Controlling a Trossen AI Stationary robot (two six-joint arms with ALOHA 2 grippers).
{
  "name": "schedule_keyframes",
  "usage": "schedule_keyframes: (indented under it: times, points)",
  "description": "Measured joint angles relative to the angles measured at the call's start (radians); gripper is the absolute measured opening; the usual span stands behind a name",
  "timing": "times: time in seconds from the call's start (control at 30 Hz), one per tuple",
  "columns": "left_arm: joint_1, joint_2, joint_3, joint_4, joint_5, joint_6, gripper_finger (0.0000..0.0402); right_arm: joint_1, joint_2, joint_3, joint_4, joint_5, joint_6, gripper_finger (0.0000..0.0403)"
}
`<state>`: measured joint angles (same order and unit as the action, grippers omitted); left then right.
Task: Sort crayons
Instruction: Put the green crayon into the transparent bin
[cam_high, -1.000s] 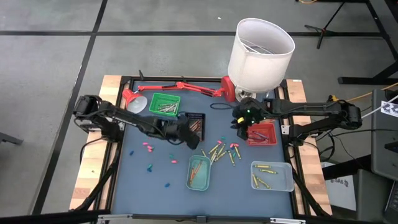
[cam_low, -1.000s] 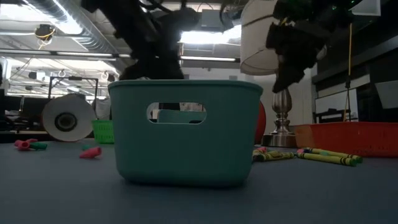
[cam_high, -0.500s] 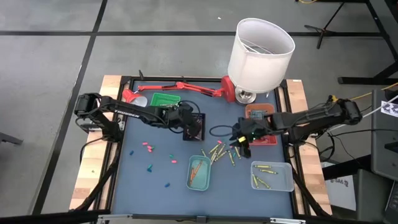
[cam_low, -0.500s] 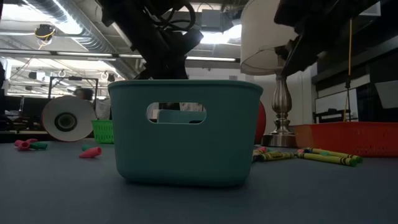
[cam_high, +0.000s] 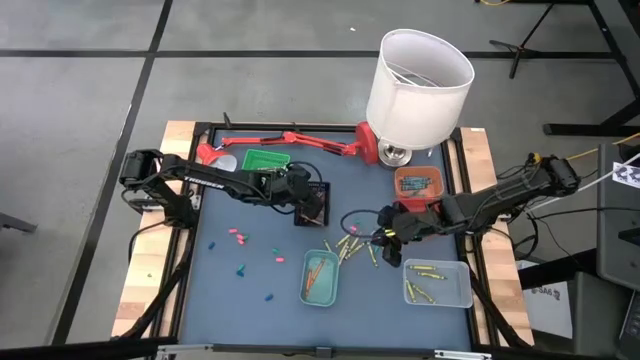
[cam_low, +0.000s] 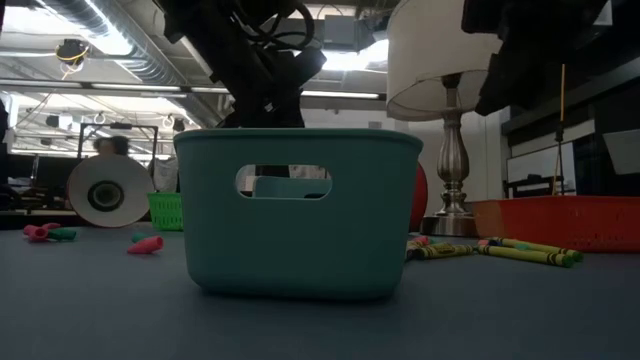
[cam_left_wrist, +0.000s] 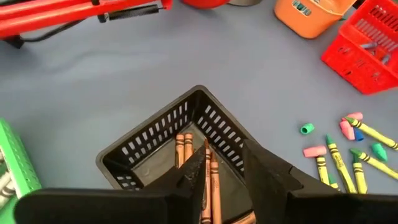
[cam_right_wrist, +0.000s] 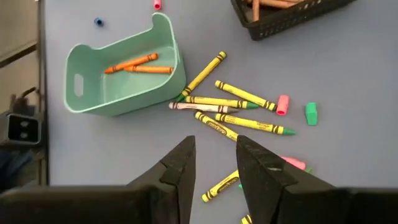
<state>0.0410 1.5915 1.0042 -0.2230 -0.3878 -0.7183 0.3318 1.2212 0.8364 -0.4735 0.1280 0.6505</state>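
The left gripper (cam_left_wrist: 222, 171) hangs over the black basket (cam_left_wrist: 163, 134), its jaws parted with nothing between them and brown crayons (cam_left_wrist: 211, 180) lying in the basket below. The right gripper (cam_right_wrist: 212, 163) is also parted and empty, above the loose yellow crayons (cam_right_wrist: 239, 94) beside the teal tray (cam_right_wrist: 109, 84) on the tabletop (cam_high: 225, 275). To do the pick well, it should probably straddle one crayon across its width. A second ago it was over the red basket (cam_high: 420, 213); the left was closed.
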Motion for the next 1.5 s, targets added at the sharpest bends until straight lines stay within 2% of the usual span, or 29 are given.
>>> schedule_keyframes:
  times: [0.17, 0.33, 0.6, 0.73, 0.93, 1.07, 1.23, 1.5]
  points:
    - [0.0, -0.014, 0.0, -0.005, 0.016, 0.144, 0.0091, 0.042, 0.042, 0.0, -0.001, 0.098, 0.112, 0.0115]
    - [0.0, -0.105, 0.0, -0.016, 0.033, 0.281, 0.0081, 0.05, 0.106, 0.0, -0.006, 0.11, 0.232, 0.0115]
    - [-0.03, -0.383, 0.0, -0.163, 0.034, 0.512, 0.0062, 0.048, 0.174, 0.0, -0.111, 0.113, 0.434, 0.0115]
    - [-0.051, -0.538, 0.0, -0.257, 0.03, 0.567, 0.0056, 0.048, 0.192, 0.0, -0.179, 0.109, 0.526, 0.0115]
    - [-0.107, -0.726, -0.007, -0.356, 0.025, 0.598, 0.0053, 0.048, 0.232, 0.0, -0.176, 0.087, 0.589, 0.0114]
    - [-0.158, -0.844, -0.076, -0.355, 0.025, 0.599, 0.0053, 0.048, 0.267, 0.0, -0.176, 0.073, 0.607, 0.0114]
    - [-0.202, -1.0, -0.225, -0.332, 0.007, 0.579, 0.0053, 0.048, 0.31, 0.0, -0.18, 0.051, 0.61, 0.0114]
    - [-0.215, -1.241, -0.441, -0.292, -0.014, 0.514, 0.0053, 0.048, 0.36, 0.0, -0.175, 0.028, 0.61, 0.0114]
